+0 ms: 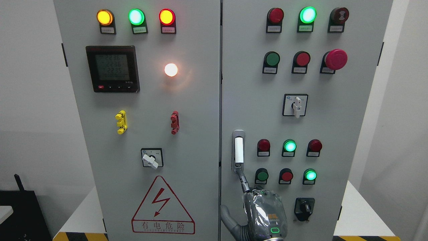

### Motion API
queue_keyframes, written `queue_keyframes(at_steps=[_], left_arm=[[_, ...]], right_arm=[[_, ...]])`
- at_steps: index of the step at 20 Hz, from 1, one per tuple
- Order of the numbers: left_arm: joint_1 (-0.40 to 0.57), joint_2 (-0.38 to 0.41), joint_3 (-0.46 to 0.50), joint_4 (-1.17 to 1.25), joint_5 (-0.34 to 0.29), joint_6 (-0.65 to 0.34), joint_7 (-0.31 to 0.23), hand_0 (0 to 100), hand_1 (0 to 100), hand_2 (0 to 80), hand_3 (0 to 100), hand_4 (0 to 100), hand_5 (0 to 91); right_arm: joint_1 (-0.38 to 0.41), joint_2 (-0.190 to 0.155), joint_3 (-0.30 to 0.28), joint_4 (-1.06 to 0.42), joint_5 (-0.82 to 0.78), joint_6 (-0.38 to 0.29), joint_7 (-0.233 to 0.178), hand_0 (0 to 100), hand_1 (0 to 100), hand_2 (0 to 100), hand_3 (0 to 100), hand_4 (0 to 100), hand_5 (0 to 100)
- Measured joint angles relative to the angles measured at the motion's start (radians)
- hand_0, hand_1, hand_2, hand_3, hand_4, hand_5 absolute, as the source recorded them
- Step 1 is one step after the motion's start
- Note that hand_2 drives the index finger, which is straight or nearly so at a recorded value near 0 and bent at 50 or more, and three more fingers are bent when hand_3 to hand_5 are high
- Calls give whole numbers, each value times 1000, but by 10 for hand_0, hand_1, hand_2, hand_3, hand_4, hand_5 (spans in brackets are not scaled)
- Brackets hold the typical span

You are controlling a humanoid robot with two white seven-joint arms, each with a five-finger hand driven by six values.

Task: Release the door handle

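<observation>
The door handle (238, 150), a grey upright lever with a white grip, lies flush in its recess at the left edge of the cabinet's right door (334, 134). My right hand (234, 190) rises from the bottom edge just below it, its back wrapped in clear plastic. One finger (244, 182) points up and left, its tip touching the handle's lower end. The thumb (225, 214) is spread out to the left, clear of the handle. Nothing is in the hand's grasp. The left arm does not show.
Both grey cabinet doors stand closed, with the seam (220, 117) between them. Lit lamps, push buttons (287, 176), a red mushroom stop (335, 59) and rotary switches (304, 208) stick out around the hand. A meter (112, 68) and a warning triangle (163, 207) are on the left door.
</observation>
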State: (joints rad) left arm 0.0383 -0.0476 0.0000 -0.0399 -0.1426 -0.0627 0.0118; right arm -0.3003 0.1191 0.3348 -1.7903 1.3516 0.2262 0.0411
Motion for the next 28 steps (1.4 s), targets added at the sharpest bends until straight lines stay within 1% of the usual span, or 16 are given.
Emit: queue_keyframes(at_steps=[7, 12, 28], left_arm=[[0, 0, 0, 0, 0, -5, 0, 120, 389, 0, 0, 0, 0], [0, 0, 0, 0, 0, -4, 0, 120, 389, 0, 0, 0, 0], [0, 0, 0, 0, 0, 0, 0, 120, 389, 0, 0, 0, 0]], right_arm=[[-1, 0, 1, -3, -1, 0, -7, 344, 285, 0, 770, 657, 727], [1, 0, 2, -4, -1, 0, -22, 344, 285, 0, 770, 658, 726], [9, 0, 11, -8, -2, 0, -30, 345, 286, 0, 781, 672, 739]])
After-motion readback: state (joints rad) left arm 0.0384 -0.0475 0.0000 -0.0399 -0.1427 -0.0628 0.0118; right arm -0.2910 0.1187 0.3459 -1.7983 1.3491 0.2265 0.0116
